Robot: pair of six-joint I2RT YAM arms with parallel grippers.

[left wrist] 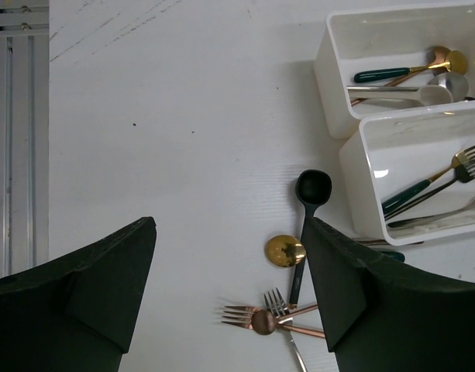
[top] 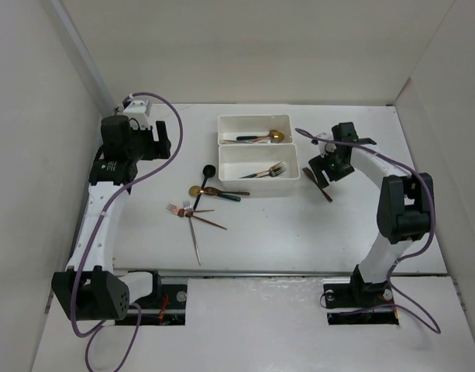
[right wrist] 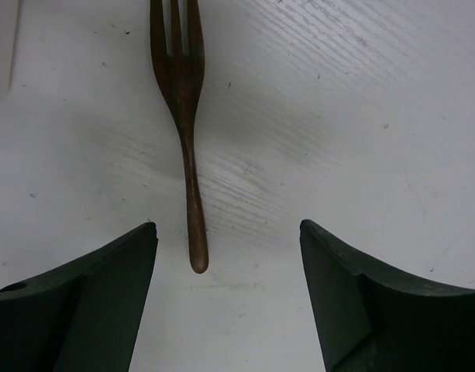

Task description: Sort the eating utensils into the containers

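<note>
Two white trays stand one behind the other at the table's back middle. The back tray (top: 255, 118) (left wrist: 333, 85) holds spoons, one gold with a teal handle (left wrist: 400, 73). The front tray (top: 235, 160) (left wrist: 363, 190) holds forks (left wrist: 431, 182). Loose utensils lie left of the trays: a black spoon (top: 207, 173) (left wrist: 312, 188), a gold spoon (top: 196, 191) (left wrist: 285, 250), a copper fork crossed with a copper spoon and a silver fork (top: 195, 239) (left wrist: 280, 304). My left gripper (top: 161, 142) (left wrist: 229, 226) is open, high above them. My right gripper (top: 325, 164) (right wrist: 228, 228) is open, low over the handle end of a copper fork (top: 317, 184) (right wrist: 184, 116).
White walls enclose the table on the left, back and right. A metal rail (left wrist: 18, 132) runs along the table's near edge by the arm bases. Purple cables loop off both arms.
</note>
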